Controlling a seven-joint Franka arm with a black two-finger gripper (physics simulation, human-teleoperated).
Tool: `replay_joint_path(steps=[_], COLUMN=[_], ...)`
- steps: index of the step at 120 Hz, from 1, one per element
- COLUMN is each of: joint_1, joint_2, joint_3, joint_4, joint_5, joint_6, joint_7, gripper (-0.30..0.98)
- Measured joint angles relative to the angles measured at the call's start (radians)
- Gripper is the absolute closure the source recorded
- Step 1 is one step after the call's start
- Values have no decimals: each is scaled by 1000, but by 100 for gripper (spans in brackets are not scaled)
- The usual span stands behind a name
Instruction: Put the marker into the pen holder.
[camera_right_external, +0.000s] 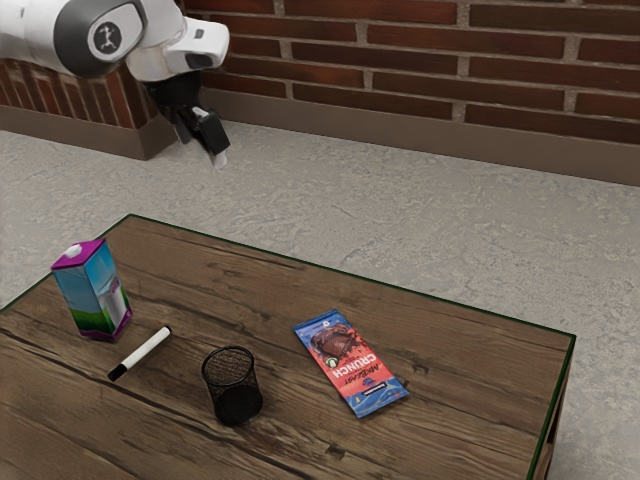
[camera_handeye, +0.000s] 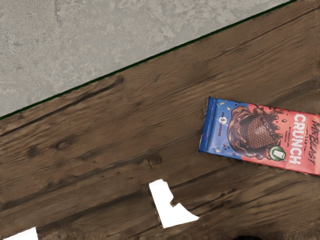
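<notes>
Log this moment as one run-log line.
claw: raised, clear of marker | marker: on table, outside pen holder | pen holder: upright | carton: standing | chocolate bar: flat | placement: not done

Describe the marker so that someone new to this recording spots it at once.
On the wooden table, find the tall carton toward the exterior view's left. Between it and the black mesh pen holder lies the marker. It is slim and white with black ends, lying flat, while those two neighbours stand upright.
</notes>
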Motion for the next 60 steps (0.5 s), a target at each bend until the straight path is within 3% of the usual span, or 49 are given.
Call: replay_joint_path(steps=[28,52,60], joint_1=[-53,-41,-16], joint_2=[-16,9,16], joint_3=[9,51,52], joint_4=[124,142,122], joint_5=[24,32,28], joint_6=[-263,-390,-428], joint_7=[-100,-125,-145], gripper=[1,0,7])
